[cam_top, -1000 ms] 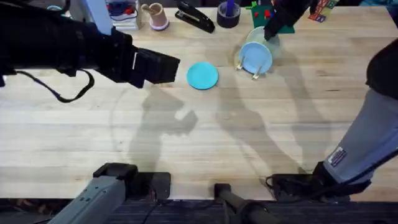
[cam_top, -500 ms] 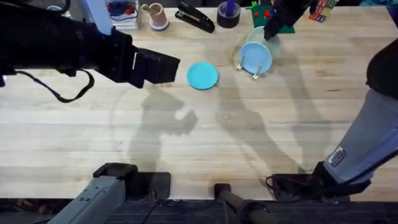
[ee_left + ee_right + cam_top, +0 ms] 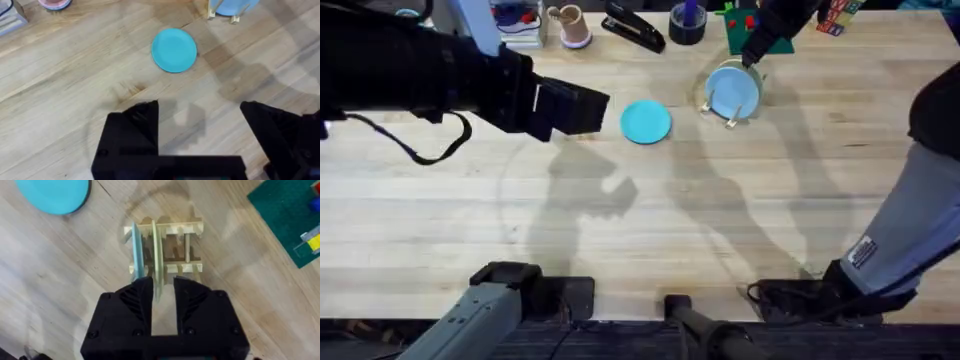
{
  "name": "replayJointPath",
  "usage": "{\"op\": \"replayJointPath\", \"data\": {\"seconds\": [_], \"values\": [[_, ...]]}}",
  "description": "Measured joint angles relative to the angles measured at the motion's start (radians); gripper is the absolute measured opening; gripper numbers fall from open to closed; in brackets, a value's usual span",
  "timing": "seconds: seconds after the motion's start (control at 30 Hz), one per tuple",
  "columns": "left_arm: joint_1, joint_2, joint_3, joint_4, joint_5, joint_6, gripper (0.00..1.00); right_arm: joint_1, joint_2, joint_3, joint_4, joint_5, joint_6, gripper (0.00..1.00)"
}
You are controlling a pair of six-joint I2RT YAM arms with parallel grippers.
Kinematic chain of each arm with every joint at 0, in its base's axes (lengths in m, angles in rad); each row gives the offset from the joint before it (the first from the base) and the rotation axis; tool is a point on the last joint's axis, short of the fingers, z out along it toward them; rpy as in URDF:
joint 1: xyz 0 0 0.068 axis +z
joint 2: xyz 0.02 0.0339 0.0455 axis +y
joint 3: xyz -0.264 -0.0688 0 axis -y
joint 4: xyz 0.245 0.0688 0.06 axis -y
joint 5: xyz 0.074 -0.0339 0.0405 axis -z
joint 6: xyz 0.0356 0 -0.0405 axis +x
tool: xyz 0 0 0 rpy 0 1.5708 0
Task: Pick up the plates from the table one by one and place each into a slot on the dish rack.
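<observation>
Right claw [image 3: 162, 292] opening around yellow plate [image 3: 157, 255] in dish rack [image 3: 192, 228]; left claw [image 3: 200, 130] released above table [image 3: 75, 75].

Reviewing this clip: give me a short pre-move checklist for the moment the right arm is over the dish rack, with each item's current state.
1. Light blue round plastic plate upright in a slot of the small light-wood dish rack: ok.
2. Pale yellow round plate standing in the neighbouring slot: ok.
3. Right gripper released from the yellow plate: cannot tell; the black fingers straddle its edge closely.
4. A free slot left in the rack: ok, pegs beside the yellow plate stand open.
5. Turquoise-blue round plate flat on the pale wooden table, unobstructed: ok.
6. Left gripper open for that plate: ok, not yet lowered to it.
</observation>
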Motion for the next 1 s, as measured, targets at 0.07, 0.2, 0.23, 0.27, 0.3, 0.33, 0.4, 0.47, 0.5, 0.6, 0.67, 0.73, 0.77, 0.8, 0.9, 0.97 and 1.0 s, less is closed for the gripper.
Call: {"op": "replayJointPath", "data": {"seconds": [0.07, 0.2, 0.23, 0.27, 0.3, 0.33, 0.4, 0.47, 0.5, 0.6, 0.67, 0.73, 0.77, 0.8, 0.9, 0.97, 1.0], "values": [[0.0, 0.0, 0.0, 0.0, 0.0, 0.0, 0.995, 0.0, 0.0, 0.0, 0.0, 0.0, 0.0, 0.261], [0.0, 0.0, 0.0, 0.0, 0.0, 0.0, 0.995, 0.0, 0.0, 0.0, 0.0, 0.0, 0.0, 0.263], [0.0, 0.0, 0.0, 0.0, 0.0, 0.0, 0.995, 0.0, 0.0, 0.0, 0.0, 0.0, 0.0, 0.263], [0.0, 0.0, 0.0, 0.0, 0.0, 0.0, 0.995, 0.0, 0.0, 0.0, 0.0, 0.001, 0.001, 0.263], [0.0, 0.0, 0.0, 0.0, 0.0, 0.0, 0.995, 0.0, 0.0, 0.0, 0.0, 0.0, 0.005, 0.263], [0.0, 0.0, 0.0, 0.0, 0.0, 0.0, 0.995, 0.0, 0.0, 0.0, 0.0, 0.0, 0.009, 0.263], [0.0, 0.0, 0.0, 0.0, 0.0, 0.0, 0.995, 0.0, 0.0, 0.0, 0.0, 0.0, 0.016, 0.263], [0.0, 0.0, 0.0, 0.0, 0.0, 0.0, 0.995, 0.0, -0.001, 0.002, 0.0, 0.0, 0.021, 0.264], [0.0, 0.0, 0.0, 0.0, 0.0, 0.0, 0.995, 0.0, -0.004, 0.002, 0.001, 0.0, 0.024, 0.264], [0.0, 0.0, 0.0, 0.0, 0.0, 0.0, 0.995, 0.0, -0.073, 0.002, -0.003, 0.0, 0.052, 0.272], [0.0, 0.0, 0.0, 0.0, 0.0, 0.0, 0.996, 0.0, -0.132, 0.003, -0.008, 0.0, 0.062, 0.32], [0.0, 0.0, 0.0, 0.0, 0.0, 0.0, 0.996, 0.001, -0.185, 0.007, -0.019, -0.001, 0.068, 0.365], [0.0, 0.0, 0.0, 0.0, 0.0, 0.0, 0.995, 0.002, -0.216, 0.01, -0.025, -0.001, 0.075, 0.406], [0.0, 0.0, 0.0, 0.0, 0.0, 0.0, 0.995, 0.004, -0.24, 0.012, -0.028, -0.003, 0.084, 0.473], [0.0, 0.0, 0.0, 0.0, 0.0, 0.0, 0.995, 0.018, -0.312, 0.019, -0.031, -0.004, 0.123, 0.64], [0.0, 0.0, 0.0, 0.0, 0.0, 0.0, 0.995, 0.032, -0.346, 0.02, -0.041, -0.008, 0.143, 0.702], [0.0, 0.0, 0.0, 0.0, 0.0, 0.0, 0.995, 0.041, -0.363, 0.02, -0.051, -0.008, 0.154, 0.786]]}}
